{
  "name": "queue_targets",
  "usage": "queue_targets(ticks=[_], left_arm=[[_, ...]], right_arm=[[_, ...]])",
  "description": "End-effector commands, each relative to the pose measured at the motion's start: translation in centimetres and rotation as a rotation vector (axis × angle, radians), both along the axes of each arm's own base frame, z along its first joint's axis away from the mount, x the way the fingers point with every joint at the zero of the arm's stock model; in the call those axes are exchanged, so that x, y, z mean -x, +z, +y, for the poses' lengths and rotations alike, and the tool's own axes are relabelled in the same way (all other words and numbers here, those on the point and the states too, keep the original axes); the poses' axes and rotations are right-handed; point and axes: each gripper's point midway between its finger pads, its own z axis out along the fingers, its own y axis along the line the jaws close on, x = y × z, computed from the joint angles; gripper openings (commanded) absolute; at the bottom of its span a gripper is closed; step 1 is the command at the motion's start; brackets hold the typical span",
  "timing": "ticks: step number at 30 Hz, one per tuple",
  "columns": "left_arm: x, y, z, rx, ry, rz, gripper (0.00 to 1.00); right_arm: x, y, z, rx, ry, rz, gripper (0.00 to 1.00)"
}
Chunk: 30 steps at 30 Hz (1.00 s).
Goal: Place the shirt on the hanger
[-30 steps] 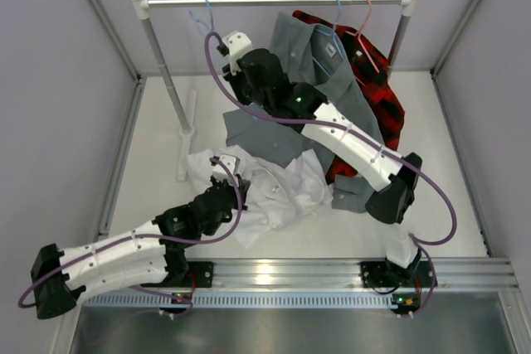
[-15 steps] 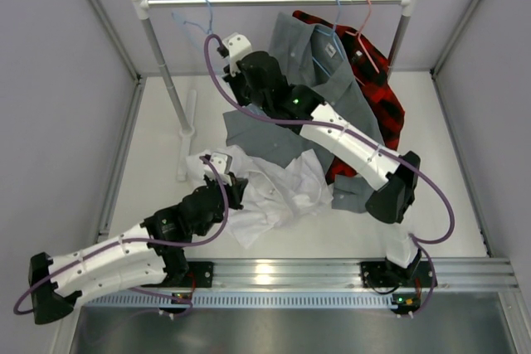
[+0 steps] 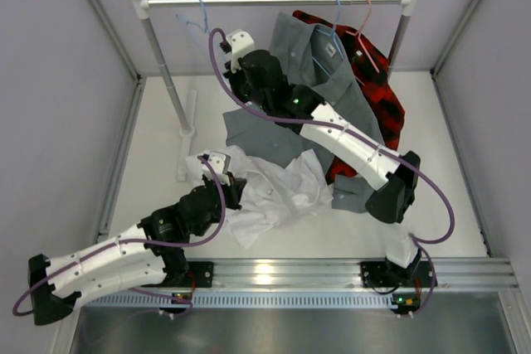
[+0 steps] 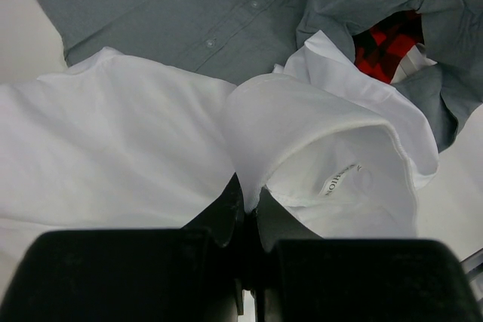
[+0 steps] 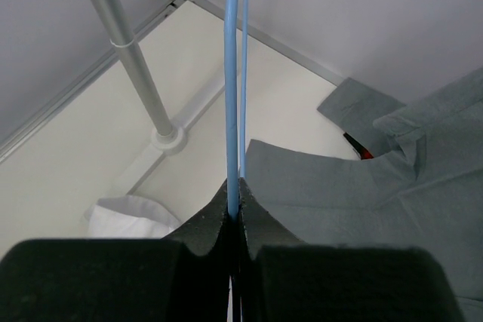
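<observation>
The white shirt lies crumpled on the table in front of the arms. My left gripper is shut on a fold at its collar; in the left wrist view the jaws pinch white fabric beside the neck label of the shirt. The bare light-blue hanger hangs tilted at the left end of the rail. My right gripper is shut on its wire; in the right wrist view the blue wire runs straight up from the closed jaws.
The clothes rail stands at the back on a post. A grey shirt on a blue hanger and a plaid shirt on a pink hanger hang at its right, draping onto the table. Walls enclose three sides.
My left arm has risen a little with the shirt collar. The light-blue hanger has swung left and tilted in my right gripper.
</observation>
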Motion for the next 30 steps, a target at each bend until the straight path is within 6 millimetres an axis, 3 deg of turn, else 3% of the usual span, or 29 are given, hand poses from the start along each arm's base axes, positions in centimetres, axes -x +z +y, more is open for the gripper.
queue_targets(ticks=[1,15,20,30], left_arm=[[0.0,2.6,-0.4,0.074,-0.003,-0.026,0.00],[-0.1,3.0,0.3,0.057,0.026,-0.021,0.00],[-0.4,2.7,0.6,0.050,0.059,-0.005,0.00],[-1.1,2.3,0.7,0.024,0.121,0.024,0.00]], right_arm=[[0.4,6.1,-1.7,-0.153,-0.025,-0.068,0.00],[1.2,9.6,-2.7,-0.226,-0.022,-0.110,0.00],[1.7,10.0,-3.3,-0.224,-0.016,-0.115,0.00],[5.5,9.6,-7.0,-0.176,0.029,-0.068,0.00]])
